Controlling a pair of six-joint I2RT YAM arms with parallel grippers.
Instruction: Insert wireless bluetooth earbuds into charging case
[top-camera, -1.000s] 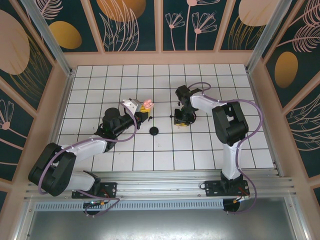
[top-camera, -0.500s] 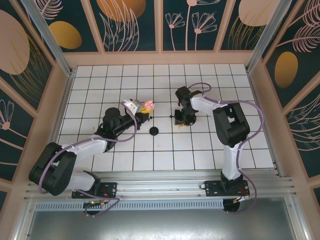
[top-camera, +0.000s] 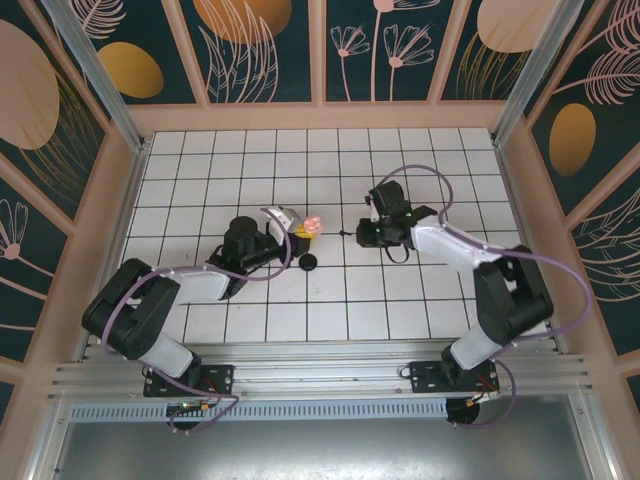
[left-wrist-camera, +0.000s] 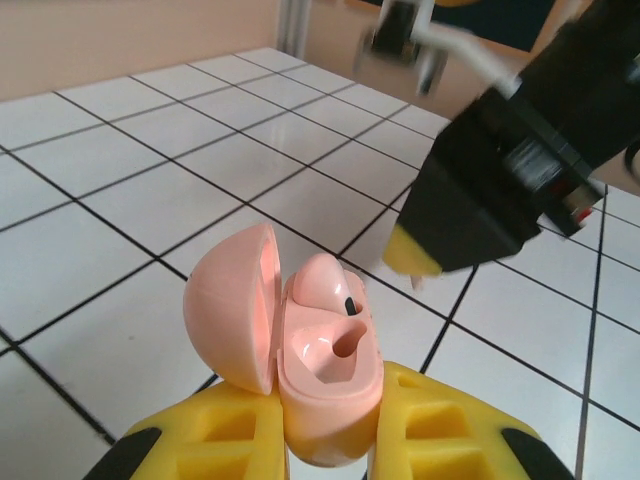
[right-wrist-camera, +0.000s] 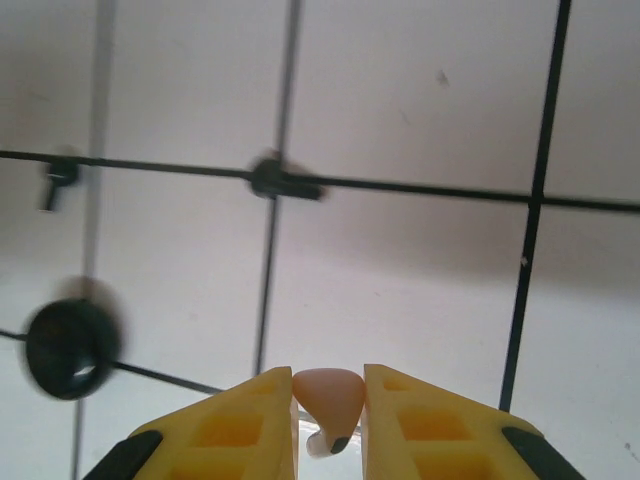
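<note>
My two arms meet near the middle of the white tiled table (top-camera: 200, 160), with open tiles on every side and the walls (top-camera: 118, 200) well apart. My left gripper (left-wrist-camera: 330, 410) clamps the open pink charging case (left-wrist-camera: 300, 350), a seated earbud (left-wrist-camera: 322, 282) inside. Just beside it, my right gripper (right-wrist-camera: 329, 378) pinches a pale pink earbud (right-wrist-camera: 327, 396) between its fingertips. A black disc (top-camera: 308, 262) lies near.

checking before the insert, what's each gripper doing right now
Left gripper: closed, holding the open pink charging case.
Right gripper: closed, holding a pale pink earbud.
</note>
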